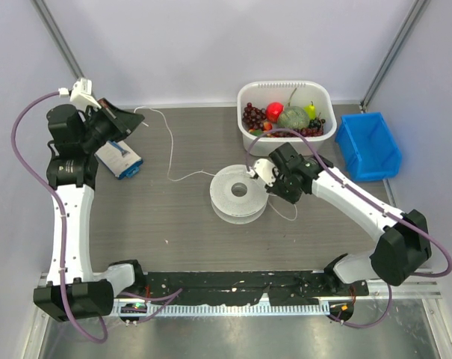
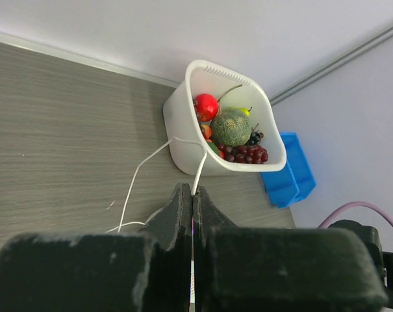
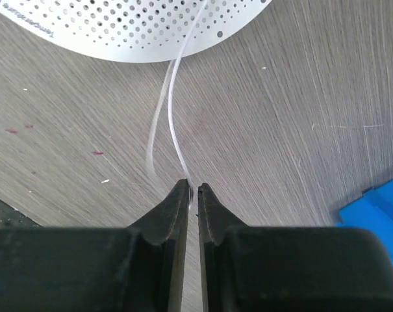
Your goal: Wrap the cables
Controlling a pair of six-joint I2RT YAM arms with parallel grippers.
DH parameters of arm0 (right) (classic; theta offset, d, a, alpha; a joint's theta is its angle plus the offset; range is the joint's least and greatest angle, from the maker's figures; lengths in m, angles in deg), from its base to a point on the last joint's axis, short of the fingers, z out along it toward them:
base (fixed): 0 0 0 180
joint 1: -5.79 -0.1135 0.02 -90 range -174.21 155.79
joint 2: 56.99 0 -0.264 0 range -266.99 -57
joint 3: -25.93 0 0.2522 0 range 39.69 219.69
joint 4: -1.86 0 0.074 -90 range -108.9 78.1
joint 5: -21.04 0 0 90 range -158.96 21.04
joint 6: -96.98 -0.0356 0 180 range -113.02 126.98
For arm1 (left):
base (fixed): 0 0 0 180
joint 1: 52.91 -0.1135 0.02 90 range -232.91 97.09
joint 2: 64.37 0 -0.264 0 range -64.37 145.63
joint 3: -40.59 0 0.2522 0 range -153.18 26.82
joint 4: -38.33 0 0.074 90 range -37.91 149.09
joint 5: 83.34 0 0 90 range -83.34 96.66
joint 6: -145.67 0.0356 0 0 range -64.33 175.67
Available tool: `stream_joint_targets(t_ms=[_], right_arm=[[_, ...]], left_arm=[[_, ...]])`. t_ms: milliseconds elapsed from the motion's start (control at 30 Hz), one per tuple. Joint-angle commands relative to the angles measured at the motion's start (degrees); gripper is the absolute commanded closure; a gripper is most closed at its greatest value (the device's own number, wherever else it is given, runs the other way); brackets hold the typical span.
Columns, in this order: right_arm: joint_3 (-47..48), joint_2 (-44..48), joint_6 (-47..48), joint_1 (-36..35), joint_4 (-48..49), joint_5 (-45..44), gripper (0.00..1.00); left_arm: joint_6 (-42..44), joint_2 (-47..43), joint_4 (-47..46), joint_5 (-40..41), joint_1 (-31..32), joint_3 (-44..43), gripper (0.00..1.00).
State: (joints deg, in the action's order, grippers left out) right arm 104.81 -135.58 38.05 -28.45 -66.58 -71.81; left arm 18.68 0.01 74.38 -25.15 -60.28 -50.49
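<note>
Pinching the cord (image 1: 170, 149) at one place, with the left gripper, and letting it go with the right.

Closed to a hairline at the left gripper (image 2: 192, 194), with the cord nipped between the tips and rising toward 12 o'clock across the white fruit tub (image 2: 183, 140). Slightly open at the right gripper (image 3: 191, 190), with the cord loose at the tips, at 3 o'clock of the spool (image 1: 239, 193). Hair-thin, white and slack, trailing over the table (image 1: 173, 224) from 10 o'clock to the spool at centre.

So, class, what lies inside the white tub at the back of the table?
The white tub holds a red fruit, a green melon, dark grapes and a yellow-green fruit. Whatever lies beneath them, and the tub's floor, is covered.
</note>
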Motion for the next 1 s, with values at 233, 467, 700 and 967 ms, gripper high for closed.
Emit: stream_joint_targets(t_ms=[233, 467, 700, 967], right_arm=[[7.73, -6.06, -0.48, 17.71, -0.69, 12.94, 0.52], [5.45, 0.18, -3.80, 20.78, 0.88, 19.36, 0.50], [1.95, 0.62, -18.23, 27.82, 9.93, 28.24, 0.51], [-7.46, 4.59, -3.25, 27.82, 17.32, 40.36, 0.52]], left_arm=[[0.61, 0.48, -0.49, 1.40, 0.79, 0.50, 1.00], [0.52, 0.48, -0.57, 1.31, 0.78, 1.29, 1.00], [0.69, 0.31, -0.66, 1.40, 0.78, 1.12, 1.00], [0.78, 0.48, -1.01, 1.05, 0.96, 1.56, 1.00]])
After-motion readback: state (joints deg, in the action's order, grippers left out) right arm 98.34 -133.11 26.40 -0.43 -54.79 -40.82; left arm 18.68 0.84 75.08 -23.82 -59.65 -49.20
